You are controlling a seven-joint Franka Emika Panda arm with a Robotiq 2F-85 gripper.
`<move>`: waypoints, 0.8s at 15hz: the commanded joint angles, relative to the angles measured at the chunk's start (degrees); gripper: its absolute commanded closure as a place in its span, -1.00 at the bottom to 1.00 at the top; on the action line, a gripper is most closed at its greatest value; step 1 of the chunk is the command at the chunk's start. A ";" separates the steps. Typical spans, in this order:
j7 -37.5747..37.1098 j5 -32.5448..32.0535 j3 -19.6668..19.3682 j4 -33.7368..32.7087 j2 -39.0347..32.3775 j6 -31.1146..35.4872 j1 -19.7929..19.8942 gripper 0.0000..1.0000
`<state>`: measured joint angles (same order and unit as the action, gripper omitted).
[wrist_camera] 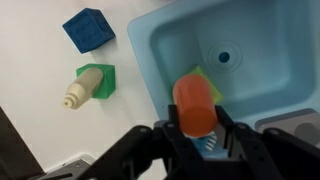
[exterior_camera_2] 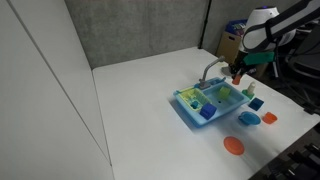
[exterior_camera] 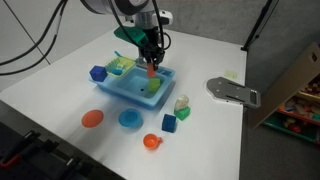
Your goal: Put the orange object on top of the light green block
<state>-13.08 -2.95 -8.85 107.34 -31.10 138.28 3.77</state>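
Note:
My gripper is shut on the orange object, a small orange chunk. In the wrist view it hangs over the basin of a blue toy sink. The light green block lies in that basin right behind the orange object, with only its edge showing. In an exterior view the gripper holds the orange object just above the light green block in the sink. In the other exterior view the gripper is over the sink.
Beside the sink are a blue cube and a darker green block with a cream piece. On the table are an orange plate, a blue cup, an orange cup and a grey flat object.

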 commanded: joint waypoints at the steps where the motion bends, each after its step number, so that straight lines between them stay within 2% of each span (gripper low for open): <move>1: -0.75 -0.77 -0.57 -4.96 -4.09 -0.04 -0.43 0.72; 12: -0.89 -0.56 -0.78 -10.24 -11.39 3.31 -1.54 0.72</move>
<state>-13.08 -2.96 -8.87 99.68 -40.29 141.24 2.96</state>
